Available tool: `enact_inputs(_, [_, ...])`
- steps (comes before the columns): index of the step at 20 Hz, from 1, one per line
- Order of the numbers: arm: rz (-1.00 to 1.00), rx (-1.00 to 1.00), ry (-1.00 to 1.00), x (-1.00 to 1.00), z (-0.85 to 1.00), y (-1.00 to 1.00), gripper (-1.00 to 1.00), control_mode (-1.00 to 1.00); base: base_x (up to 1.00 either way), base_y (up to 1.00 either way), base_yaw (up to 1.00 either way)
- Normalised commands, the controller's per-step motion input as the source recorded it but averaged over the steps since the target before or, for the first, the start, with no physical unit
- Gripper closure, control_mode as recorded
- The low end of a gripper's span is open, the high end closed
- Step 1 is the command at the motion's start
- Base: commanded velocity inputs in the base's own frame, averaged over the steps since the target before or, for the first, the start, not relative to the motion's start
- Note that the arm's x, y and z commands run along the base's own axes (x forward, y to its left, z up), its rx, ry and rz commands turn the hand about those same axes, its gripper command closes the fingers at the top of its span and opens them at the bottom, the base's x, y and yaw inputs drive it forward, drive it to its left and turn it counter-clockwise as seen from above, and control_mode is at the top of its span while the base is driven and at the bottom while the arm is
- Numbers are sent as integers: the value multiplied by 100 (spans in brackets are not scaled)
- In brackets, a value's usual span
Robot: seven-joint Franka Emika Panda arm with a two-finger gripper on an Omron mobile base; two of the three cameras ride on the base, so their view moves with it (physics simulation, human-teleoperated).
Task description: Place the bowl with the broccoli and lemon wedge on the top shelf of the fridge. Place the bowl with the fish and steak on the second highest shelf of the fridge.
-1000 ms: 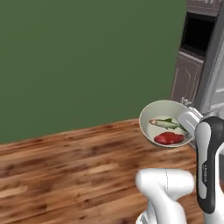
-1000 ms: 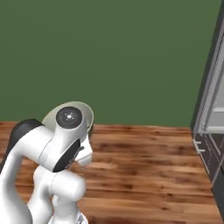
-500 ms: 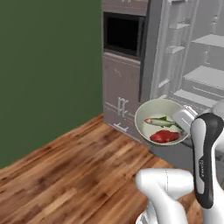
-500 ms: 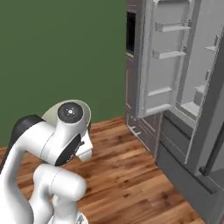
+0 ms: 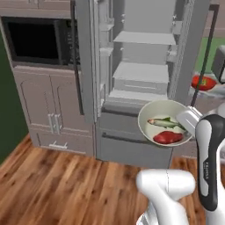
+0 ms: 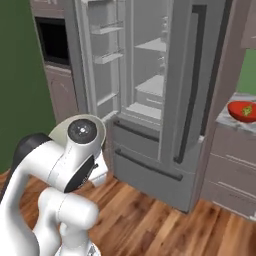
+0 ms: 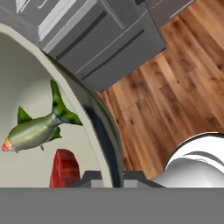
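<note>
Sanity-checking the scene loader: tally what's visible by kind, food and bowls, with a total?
Bowls: 2, the white bowl held at its rim by the gripper and a red bowl on the counter.
Fish: 1, in the white bowl.
Steak: 1, beside the fish.
Total: 4. The red bowl's contents cannot be told from here.

The fridge (image 5: pixel 132 79) looks like smooth, dull grey metal. Below it, the floor (image 5: pixel 57 184) is shiny brown wood boards. The bowl (image 5: pixel 163 124) in front of the fridge looks smooth, matt and cream.
</note>
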Motion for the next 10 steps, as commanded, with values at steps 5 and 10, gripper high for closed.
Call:
enact_inputs(5, [0, 0, 0, 0, 0, 0, 100, 100, 100, 76, -39])
enact_inputs(10, [0, 0, 0, 0, 0, 0, 100, 100, 100, 72, -34])
